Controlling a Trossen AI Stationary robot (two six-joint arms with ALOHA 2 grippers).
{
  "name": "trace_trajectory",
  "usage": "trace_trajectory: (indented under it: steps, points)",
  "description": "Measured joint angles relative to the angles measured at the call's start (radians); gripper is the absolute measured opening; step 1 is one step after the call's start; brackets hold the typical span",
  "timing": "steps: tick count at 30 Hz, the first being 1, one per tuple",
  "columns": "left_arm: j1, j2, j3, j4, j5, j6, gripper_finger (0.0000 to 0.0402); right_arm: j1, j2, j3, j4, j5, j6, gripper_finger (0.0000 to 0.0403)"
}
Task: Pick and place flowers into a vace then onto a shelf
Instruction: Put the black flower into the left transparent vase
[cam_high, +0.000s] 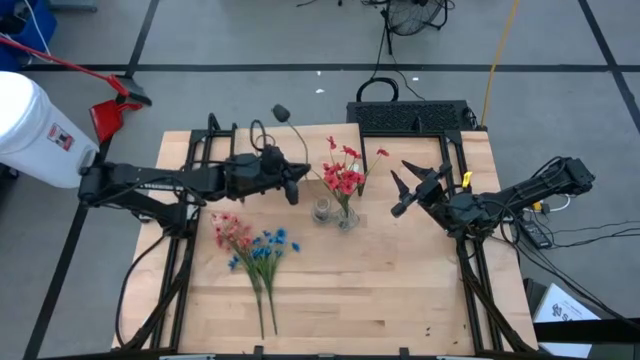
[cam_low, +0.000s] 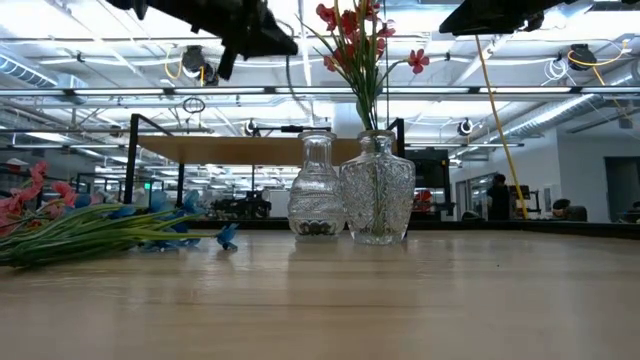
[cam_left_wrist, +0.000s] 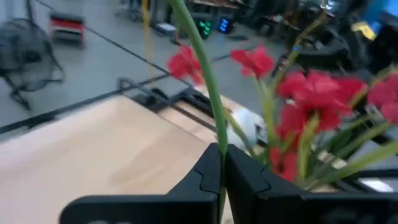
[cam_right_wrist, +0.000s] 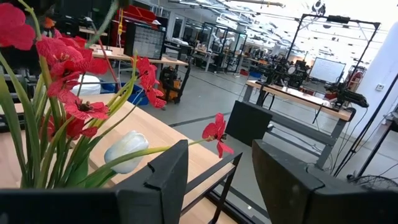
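Jaws of the left gripper (cam_left_wrist: 221, 171) are clenched on a thin green stem (cam_left_wrist: 202, 68), which runs up between the two dark fingers and leans slightly away from the wrist. From above, this gripper (cam_high: 292, 186) hangs over the bench (cam_high: 400, 300) just left of the two glass vases, and the stem it pinches reaches back and leftward toward a dark bud tip (cam_high: 281, 112) past the bench's rear edge.

The red bunch of flowers (cam_high: 345, 175) stands in the wider glass vase (cam_low: 378, 190), stems close to upright and blossoms fanned out on top, with one white bud (cam_right_wrist: 126, 147) low among them. A narrower glass bottle (cam_low: 316, 190) stands touching or just beside the vase on its left; which, I cannot tell.

The right gripper (cam_high: 412, 190) hovers to the right of the vases, its jaws partly open, pointed toward the red bunch; the blossoms lie just beyond its fingers (cam_right_wrist: 165, 180), not between them.

On the bench's left front lie the pink bunch (cam_high: 230, 232) and the blue bunch (cam_high: 268, 248), side by side and flat, heads toward the rear and left, stems trailing toward the front edge.

The shelf (cam_low: 230, 150) shows behind the vases in the level view.
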Motion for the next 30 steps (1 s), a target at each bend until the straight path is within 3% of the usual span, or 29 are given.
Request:
trace_trajectory:
  steps: [30]
  points:
    - [0.0,0.153,-0.002,0.065,0.087,0.038,0.002,-0.001,0.006,0.0,-0.011,0.001,0.025,0.0169]
